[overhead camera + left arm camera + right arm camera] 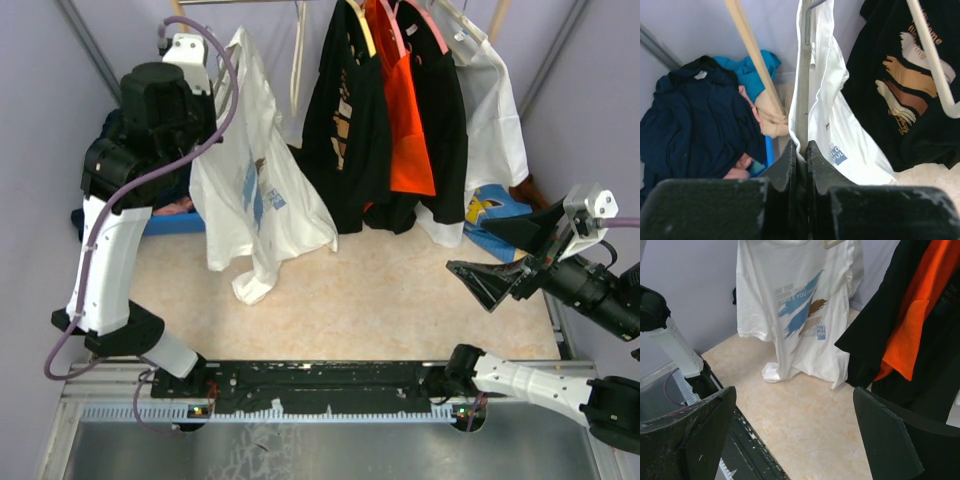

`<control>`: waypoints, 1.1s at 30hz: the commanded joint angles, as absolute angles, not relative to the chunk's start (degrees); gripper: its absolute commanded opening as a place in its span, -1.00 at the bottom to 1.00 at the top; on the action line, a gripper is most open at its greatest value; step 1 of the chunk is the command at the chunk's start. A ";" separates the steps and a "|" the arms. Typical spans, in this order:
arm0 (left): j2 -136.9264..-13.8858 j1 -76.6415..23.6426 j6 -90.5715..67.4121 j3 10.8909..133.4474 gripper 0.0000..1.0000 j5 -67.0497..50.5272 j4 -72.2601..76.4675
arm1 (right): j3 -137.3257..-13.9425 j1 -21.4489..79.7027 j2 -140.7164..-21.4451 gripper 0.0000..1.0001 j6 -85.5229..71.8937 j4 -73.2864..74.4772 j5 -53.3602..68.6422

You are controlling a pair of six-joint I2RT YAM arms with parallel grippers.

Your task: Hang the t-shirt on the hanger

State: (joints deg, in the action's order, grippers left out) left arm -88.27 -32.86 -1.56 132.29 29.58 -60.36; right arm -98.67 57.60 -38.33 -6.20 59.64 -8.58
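Left gripper [801, 149] is up high at the far left, jaws pressed tight on the pale arm of the hanger [802, 90], and white cloth is bunched right against that grip. The t-shirt [262, 190] hangs from there, blue print facing right, and its bottom hem is crumpled on the table [400, 300]. How it sits on the hanger can't be made out from here.

Behind the left arm, at the far left, there's the blue bin [165, 224]. It is heaped with dark navy clothing [695, 125], a teal garment [752, 70] at the back and a bit of pink peeking out near the rim. A wooden pole [752, 55] slants across in front of it.

To the right of the shirt on the rail hang a black garment [345, 130], an orange garment [405, 120] and a plain white garment [490, 120].

Over at the right edge, the right gripper [505, 258] hovers above the table with its fingers [695, 435] spread wide and nothing between them, well apart from the shirt and pointing towards it.
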 commanded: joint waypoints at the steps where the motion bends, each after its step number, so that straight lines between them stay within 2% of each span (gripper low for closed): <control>1: -91.44 -27.43 2.54 138.72 -1.00 13.43 -53.58 | -99.34 57.92 -38.40 0.99 -5.42 58.57 -9.68; 14: -94.31 -15.12 0.11 140.29 -1.00 -13.30 -47.09 | -97.92 57.99 -39.38 0.99 -4.42 58.39 -10.32; 33: -100.17 -5.36 -8.55 141.81 -1.00 -32.58 -34.35 | -95.91 58.01 -39.79 0.98 -4.81 58.18 -10.42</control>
